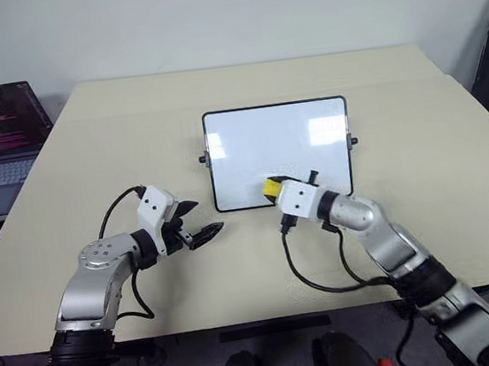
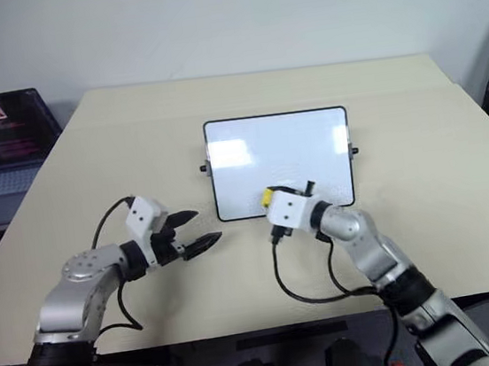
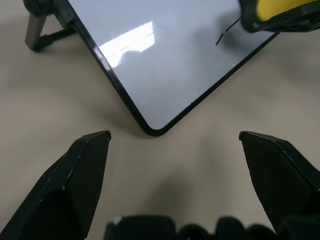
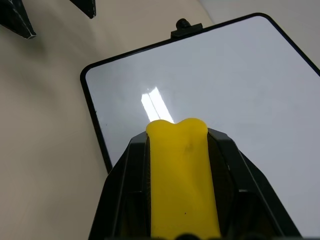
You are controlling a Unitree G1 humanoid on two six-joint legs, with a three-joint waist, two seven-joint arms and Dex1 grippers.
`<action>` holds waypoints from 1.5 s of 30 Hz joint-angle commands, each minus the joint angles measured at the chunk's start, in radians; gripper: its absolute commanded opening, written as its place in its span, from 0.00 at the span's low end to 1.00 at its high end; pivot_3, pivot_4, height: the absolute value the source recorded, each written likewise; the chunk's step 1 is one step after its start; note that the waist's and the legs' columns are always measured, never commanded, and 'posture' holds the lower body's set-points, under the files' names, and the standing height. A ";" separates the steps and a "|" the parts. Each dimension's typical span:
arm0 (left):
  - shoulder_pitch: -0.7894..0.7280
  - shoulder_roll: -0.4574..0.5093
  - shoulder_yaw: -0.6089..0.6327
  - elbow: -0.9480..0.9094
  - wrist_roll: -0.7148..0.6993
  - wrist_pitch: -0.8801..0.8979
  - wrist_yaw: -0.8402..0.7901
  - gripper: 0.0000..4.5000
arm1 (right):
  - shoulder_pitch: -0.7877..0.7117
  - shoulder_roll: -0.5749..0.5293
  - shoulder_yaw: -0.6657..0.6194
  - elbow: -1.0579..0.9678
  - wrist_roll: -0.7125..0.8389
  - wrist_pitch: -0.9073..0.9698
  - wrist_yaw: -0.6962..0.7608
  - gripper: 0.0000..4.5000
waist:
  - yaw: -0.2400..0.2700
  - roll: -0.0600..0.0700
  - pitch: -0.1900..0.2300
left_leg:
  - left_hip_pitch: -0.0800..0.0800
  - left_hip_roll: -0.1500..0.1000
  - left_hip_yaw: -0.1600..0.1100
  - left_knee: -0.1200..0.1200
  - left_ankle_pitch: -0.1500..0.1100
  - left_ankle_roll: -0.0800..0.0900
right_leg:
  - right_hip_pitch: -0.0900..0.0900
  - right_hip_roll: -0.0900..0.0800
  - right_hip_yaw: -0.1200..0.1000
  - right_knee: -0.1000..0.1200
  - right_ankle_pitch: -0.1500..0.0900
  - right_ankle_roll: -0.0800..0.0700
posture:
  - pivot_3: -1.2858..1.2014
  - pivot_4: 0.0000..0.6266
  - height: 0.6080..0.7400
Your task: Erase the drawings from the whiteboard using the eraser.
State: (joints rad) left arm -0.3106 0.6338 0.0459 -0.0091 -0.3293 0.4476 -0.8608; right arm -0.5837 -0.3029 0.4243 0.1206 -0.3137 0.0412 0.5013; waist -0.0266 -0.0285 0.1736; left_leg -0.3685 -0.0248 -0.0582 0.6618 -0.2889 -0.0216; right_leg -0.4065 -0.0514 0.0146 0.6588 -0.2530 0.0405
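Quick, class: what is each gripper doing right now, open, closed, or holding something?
Left gripper: open, holding nothing, beside the whiteboard.
Right gripper: closed on the yellow eraser, at the whiteboard's near edge.

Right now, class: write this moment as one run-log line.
right tool: shut on eraser, over whiteboard near edge | left tool: open, empty, beside board | mark: one stroke left

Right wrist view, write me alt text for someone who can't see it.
The right hand is shut on the yellow eraser, held over the near part of the whiteboard, which looks wiped clean here apart from light glare. The board stands on a beige table.
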 commanded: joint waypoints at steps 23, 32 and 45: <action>-0.067 0.013 -0.063 -0.051 -0.010 0.013 -0.119 1.00 | -0.055 -0.061 -0.013 0.243 -0.092 0.011 -0.008 0.26 | 0.001 0.000 0.000 | 0.003 -0.002 0.000 0.001 0.000 0.000 | 0.002 0.000 0.001 0.004 0.000 0.000 | 0.52 0.24 1.00; -0.066 0.016 -0.067 -0.032 -0.006 0.006 -0.128 1.00 | 0.012 -0.168 -0.088 0.192 -0.064 0.065 0.002 0.26 | 0.001 -0.001 -0.001 | 0.004 -0.002 0.000 0.003 0.001 0.001 | 0.004 0.000 0.001 0.004 0.001 0.000 | 0.52 0.24 1.00; -0.049 0.017 -0.061 -0.047 -0.007 0.016 -0.127 1.00 | 0.034 -0.110 -0.113 0.040 0.014 0.084 0.046 0.26 | -0.003 -0.001 -0.001 | 0.015 -0.001 -0.001 0.003 0.002 0.003 | 0.018 0.000 0.000 0.001 0.001 0.001 | 0.52 0.24 1.00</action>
State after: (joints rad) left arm -0.3573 0.6394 -0.0327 -0.0293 -0.3308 0.4718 -0.9915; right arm -0.5575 -0.4379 0.3288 0.1983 -0.3310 0.0975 0.5306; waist -0.0298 -0.0300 0.1726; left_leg -0.3535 -0.0259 -0.0594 0.6638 -0.2870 -0.0190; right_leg -0.3893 -0.0516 0.0150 0.6596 -0.2525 0.0413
